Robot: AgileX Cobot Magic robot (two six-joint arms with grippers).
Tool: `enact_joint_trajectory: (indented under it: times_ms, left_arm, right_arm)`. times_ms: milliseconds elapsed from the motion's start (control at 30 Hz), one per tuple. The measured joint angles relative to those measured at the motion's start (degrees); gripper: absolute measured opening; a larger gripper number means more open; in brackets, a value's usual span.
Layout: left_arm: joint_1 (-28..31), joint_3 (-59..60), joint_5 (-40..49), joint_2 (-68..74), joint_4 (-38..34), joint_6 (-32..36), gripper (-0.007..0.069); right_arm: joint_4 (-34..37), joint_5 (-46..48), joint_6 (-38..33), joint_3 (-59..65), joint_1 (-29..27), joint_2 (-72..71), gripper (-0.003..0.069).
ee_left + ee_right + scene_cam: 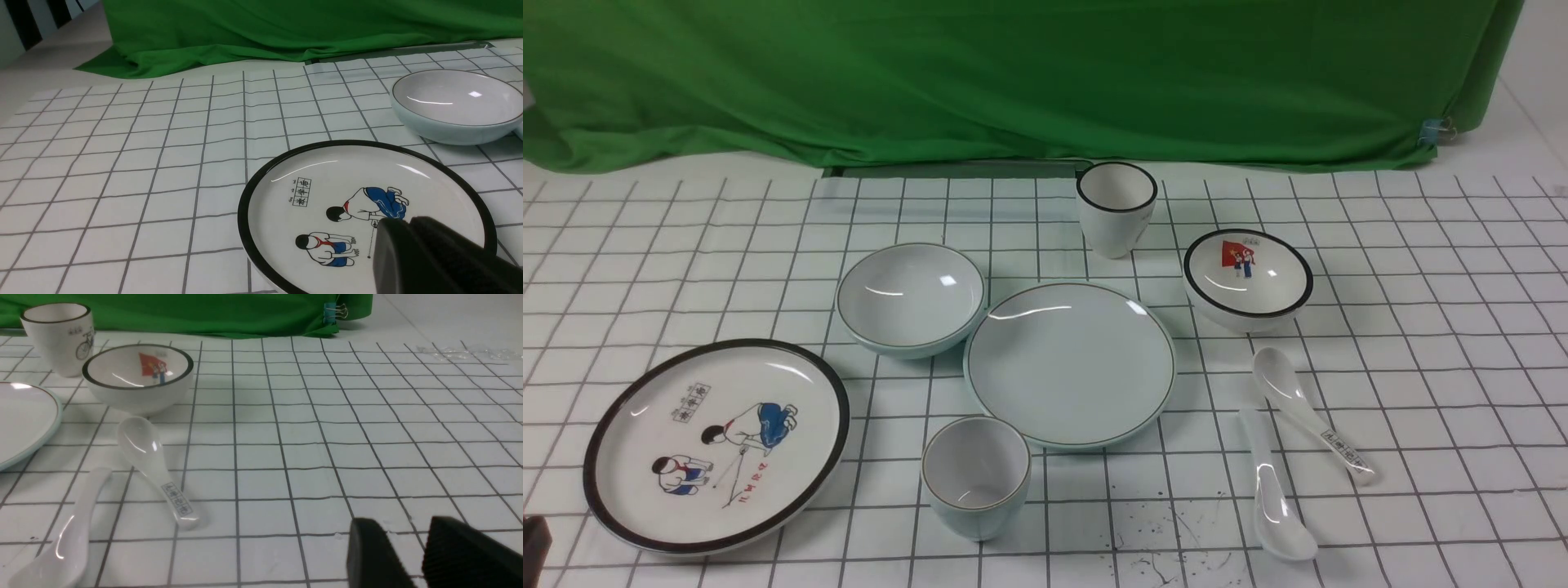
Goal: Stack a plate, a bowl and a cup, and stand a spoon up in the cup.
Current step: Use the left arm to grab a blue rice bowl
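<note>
The plate (1070,363) lies mid-bench, with the bowl (911,298) just beside it at far left, the cup (976,474) near-left and the spoon (1274,498) right. A white gridded cloth (1421,367) covers the bench, and a green drape (1013,73) hangs behind. Left fingers (402,237) are clenched; right fingers (369,547) are released and empty.

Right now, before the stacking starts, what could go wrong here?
The plain spoon lies right beside the printed spoon, so the wrong one could get grabbed. The bowl sits close beside the plate, with the cup near its rim too; lifting either might nudge the plate.
</note>
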Motion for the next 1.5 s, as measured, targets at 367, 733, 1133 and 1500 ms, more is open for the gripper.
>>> enact_joint_trajectory:
  times_ms: [367, 733, 1133, 1500]
  left_arm:
    - [0.0, 0.0, 0.05, 0.0, 0.0, 0.0, -0.0029]
    - [0.0, 0.0, 0.05, 0.0, 0.19, 0.0, -0.0029]
    - [0.0, 0.0, -0.1, 0.0, -1.99, 0.0, -0.0029]
    - [0.0, 0.02, -3.04, 0.0, -44.58, -20.28, -0.0029]
  right_arm:
    - [0.0, 0.0, 0.06, 0.0, 0.0, 0.0, 0.0242]
    - [0.0, 0.0, 0.02, 0.0, 0.0, 0.0, 0.0242]
    - [0.08, 0.0, 0.27, 0.0, 0.0, 0.0, 0.0242]
    - [16.54, 0.0, 48.13, 0.0, 0.0, 0.0, 0.0242]
